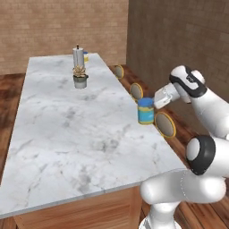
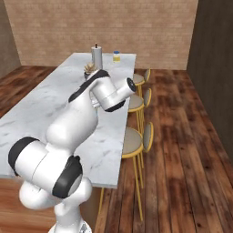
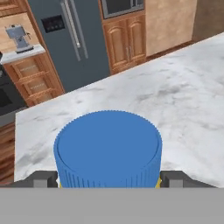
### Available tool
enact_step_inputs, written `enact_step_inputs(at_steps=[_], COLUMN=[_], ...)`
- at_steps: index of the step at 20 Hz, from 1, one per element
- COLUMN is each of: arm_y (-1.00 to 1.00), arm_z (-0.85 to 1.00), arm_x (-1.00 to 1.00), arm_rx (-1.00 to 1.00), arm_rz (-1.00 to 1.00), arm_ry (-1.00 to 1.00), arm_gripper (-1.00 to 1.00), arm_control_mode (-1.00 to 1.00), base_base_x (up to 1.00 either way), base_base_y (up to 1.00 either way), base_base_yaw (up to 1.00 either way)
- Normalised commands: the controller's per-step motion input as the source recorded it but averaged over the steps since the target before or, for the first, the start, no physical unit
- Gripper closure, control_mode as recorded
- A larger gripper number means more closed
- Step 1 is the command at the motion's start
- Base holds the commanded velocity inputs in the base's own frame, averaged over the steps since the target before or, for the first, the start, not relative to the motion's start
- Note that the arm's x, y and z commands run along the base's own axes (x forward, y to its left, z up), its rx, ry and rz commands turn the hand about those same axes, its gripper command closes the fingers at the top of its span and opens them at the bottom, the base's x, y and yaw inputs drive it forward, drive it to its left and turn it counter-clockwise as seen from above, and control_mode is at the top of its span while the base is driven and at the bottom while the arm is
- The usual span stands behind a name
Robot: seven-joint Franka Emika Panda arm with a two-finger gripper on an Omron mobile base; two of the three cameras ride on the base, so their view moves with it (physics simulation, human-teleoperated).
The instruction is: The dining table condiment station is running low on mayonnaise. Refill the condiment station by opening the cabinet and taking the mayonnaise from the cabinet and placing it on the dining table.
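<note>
Shaker (image 1: 78,56) and plant (image 1: 80,77) stand far left on the table (image 1: 67,129); the mayo (image 1: 146,111) is held in the air by its right edge. My pincer (image 3: 109,178) is clamped on the jar just under its blue lid (image 3: 108,146). Stiff, light and probably slick-walled, it's best held there, below the ribbed lid.

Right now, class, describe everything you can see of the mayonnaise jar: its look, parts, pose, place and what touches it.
The mayonnaise is a small squat round jar with a ridged blue lid and a yellow and blue label band. It is held upright in the air over the near right edge of the dining table, whose marble top is white with grey veins, far from the shaker and potted plant. The gripper flanks it just below the lid, a dark fingertip on each side.
</note>
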Motion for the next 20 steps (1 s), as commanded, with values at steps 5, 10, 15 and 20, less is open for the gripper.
enact_step_inputs(at_steps=[5,10,15,20], arm_y=[0.02,0.03,0.06,0.00], arm_z=[-0.53,-0.62,-0.53,-0.46], arm_x=[0.45,0.16,0.09,0.07], arm_rx=[0.00,-0.01,-0.01,0.00], arm_rz=[0.15,0.17,0.13,0.04], arm_ry=[0.03,0.00,-0.07,-0.14], arm_gripper=[1.00,1.00,1.00,1.00], arm_control_mode=[-1.00,-1.00,-1.00,-1.00], base_base_x=[0.00,0.00,0.00,0.00], base_base_y=[0.00,0.00,0.00,0.00], base_base_yaw=[0.00,0.00,0.00,0.00])
